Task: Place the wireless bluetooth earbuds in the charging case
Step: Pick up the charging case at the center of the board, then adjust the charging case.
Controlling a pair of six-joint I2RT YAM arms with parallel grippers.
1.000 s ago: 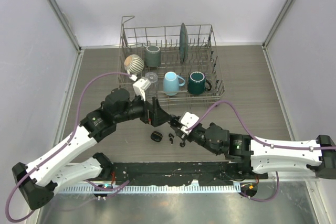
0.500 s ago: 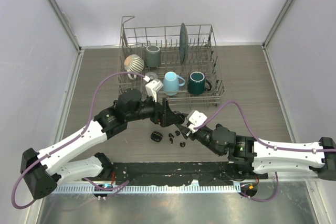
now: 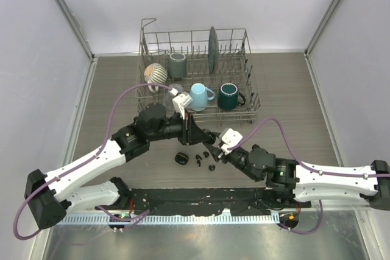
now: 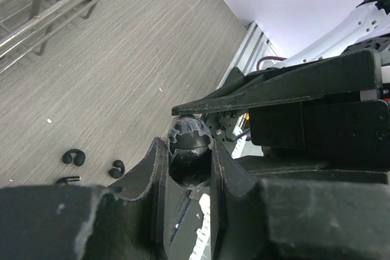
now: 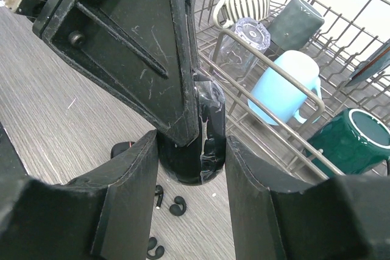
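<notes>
A glossy black charging case (image 5: 210,120) with clear tape on it hangs above the table, gripped from two sides. My right gripper (image 5: 194,150) is shut on its lower part. My left gripper (image 4: 189,148) is shut on the same case (image 4: 186,133), its fingers reaching in from above in the right wrist view. In the top view the two grippers (image 3: 196,133) (image 3: 213,148) meet in front of the rack. Four tiny black earbuds (image 5: 177,205) (image 5: 157,194) (image 5: 155,251) lie on the table below. A second black oval case (image 3: 181,158) rests beside them.
A wire dish rack (image 3: 144,59) stands just behind the grippers, holding a light blue mug (image 3: 198,96), a dark green mug (image 3: 228,96), a grey cup (image 3: 177,64), a striped cup (image 3: 155,73) and an upright plate (image 3: 212,42). Walls close in left and right.
My left arm has swung right to meet the right gripper, and its jaws have shut on the case. The right gripper has shifted slightly right, still holding the case.
</notes>
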